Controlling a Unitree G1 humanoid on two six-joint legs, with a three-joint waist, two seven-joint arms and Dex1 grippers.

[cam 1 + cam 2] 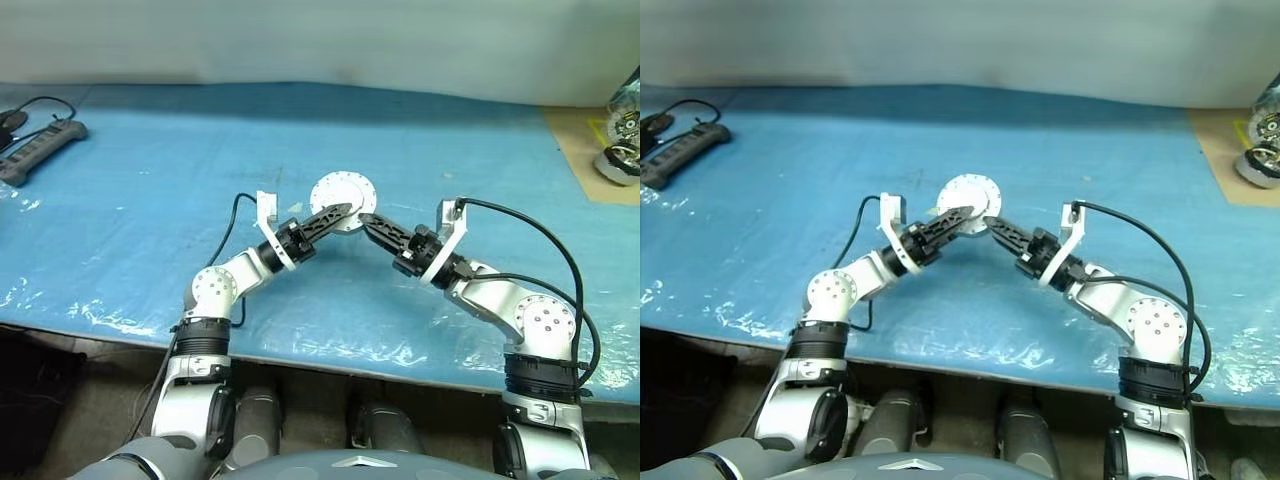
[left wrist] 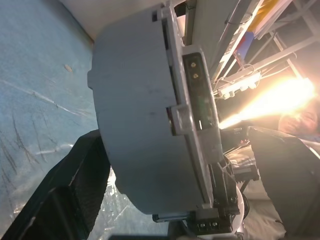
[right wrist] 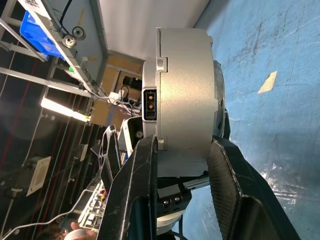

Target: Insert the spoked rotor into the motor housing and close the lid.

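Note:
The motor housing (image 1: 343, 198), a round silver-grey puck, is held flat above the blue table, its flat face with small holes turned up toward the head camera. My right gripper (image 3: 182, 145) is shut on it, one black finger (image 3: 135, 190) pressed against each flat face. From the left, my left gripper (image 1: 343, 211) reaches the same puck and stands open. Its fingers (image 2: 65, 195) straddle the housing (image 2: 145, 115) with a gap on one side. A thinner plate lies flush on one face; I cannot tell whether it is the lid. The spoked rotor is hidden.
A blue plastic sheet (image 1: 150, 220) covers the table. At the far left lies a black power strip (image 1: 40, 140) with its cable. A chrome-rimmed motor (image 1: 618, 160) stands on a tan board at the far right. A person (image 2: 300, 122) is near me.

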